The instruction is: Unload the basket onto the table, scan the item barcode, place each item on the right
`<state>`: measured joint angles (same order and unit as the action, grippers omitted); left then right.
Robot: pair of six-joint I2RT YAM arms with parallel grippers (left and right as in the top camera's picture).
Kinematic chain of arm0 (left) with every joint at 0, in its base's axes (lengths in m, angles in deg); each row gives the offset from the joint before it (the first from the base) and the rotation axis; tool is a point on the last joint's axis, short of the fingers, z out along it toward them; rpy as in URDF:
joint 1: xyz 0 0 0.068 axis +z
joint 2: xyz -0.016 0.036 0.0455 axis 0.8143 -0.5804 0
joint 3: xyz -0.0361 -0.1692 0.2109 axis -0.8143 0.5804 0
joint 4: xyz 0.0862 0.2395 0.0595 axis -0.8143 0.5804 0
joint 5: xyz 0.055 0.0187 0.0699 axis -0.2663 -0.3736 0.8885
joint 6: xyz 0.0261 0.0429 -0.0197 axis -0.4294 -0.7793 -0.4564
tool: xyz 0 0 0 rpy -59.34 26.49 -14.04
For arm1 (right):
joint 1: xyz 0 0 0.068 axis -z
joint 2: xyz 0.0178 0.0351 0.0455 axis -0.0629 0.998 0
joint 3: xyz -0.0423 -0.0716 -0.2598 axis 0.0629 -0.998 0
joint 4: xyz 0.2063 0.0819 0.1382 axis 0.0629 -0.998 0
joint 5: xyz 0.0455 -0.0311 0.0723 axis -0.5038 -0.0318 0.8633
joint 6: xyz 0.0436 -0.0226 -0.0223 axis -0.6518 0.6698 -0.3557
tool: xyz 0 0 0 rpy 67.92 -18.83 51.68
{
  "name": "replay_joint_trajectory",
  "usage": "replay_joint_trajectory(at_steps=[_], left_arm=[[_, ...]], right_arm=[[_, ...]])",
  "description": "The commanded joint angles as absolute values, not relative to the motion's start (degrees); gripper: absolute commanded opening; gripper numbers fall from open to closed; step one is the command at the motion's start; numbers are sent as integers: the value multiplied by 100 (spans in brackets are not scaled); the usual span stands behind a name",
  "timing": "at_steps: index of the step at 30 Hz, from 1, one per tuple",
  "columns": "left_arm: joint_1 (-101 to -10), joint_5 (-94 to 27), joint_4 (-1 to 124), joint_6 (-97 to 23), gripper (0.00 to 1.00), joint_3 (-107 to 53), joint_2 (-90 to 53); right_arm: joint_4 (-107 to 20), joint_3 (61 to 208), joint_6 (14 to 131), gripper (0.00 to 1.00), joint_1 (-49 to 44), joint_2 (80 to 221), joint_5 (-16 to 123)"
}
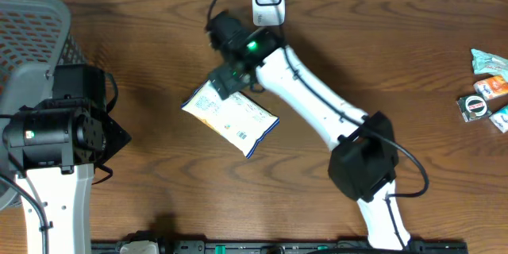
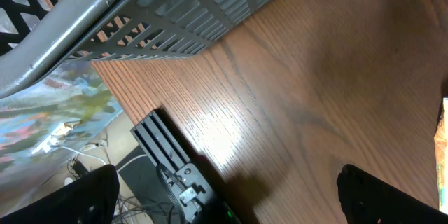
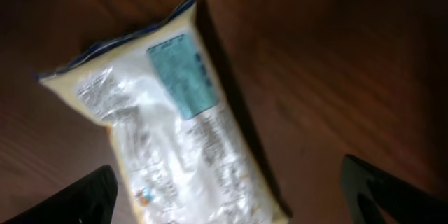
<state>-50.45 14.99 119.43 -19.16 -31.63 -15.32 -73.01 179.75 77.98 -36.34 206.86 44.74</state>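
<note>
The item, a white and yellow packet with blue edging, lies flat on the wooden table near the middle. In the right wrist view the packet shows a teal label, and its print is too blurred to pick out a barcode. My right gripper hovers over the packet's far-left end, open, its fingers wide apart on either side with nothing gripped. A white scanner stands at the table's far edge, just behind that arm. My left gripper is open over bare wood at the left.
A grey mesh basket fills the far-left corner, close above my left arm; its wall runs across the left wrist view. Several small packets lie at the right edge. A black cable runs along my right arm.
</note>
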Motion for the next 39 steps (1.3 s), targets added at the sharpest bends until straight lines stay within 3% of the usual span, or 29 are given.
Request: replay_joint_trajectory(at_steps=[1, 8, 15, 23, 31, 33, 35, 39], left_arm=[[-5021, 1514, 11973, -1842, 98, -3167, -1510], [-5021, 1514, 11973, -1842, 98, -3167, -1510], [-5021, 1514, 11973, -1842, 98, -3167, -1510], [-5021, 1514, 11973, -1842, 97, -3167, -1510], [-5021, 1517, 11973, -1842, 98, -3167, -1510], [-5021, 1514, 11976, -1842, 98, -3167, -1510], [-5021, 1514, 11973, -1842, 98, -3167, -1510], [-5021, 1514, 11973, -1842, 98, -3167, -1510]], right_arm=[[-7209, 17861, 8336, 96, -3155, 20729, 5589], [-7043, 17717, 9256, 96, -2405, 21368, 8172], [-7183, 17715, 9682, 90, -2202, 22091, 9449], [-7659, 17669, 10392, 88, -2372, 22353, 9910], [-7670, 17496, 10401, 61, -2755, 22353, 9348], [-7640, 17487, 10399, 42, -2845, 22353, 9215], [-7594, 17490, 10381, 4, -2914, 22353, 9180], [-7358, 17503, 9741, 1, -2934, 22351, 9182]])
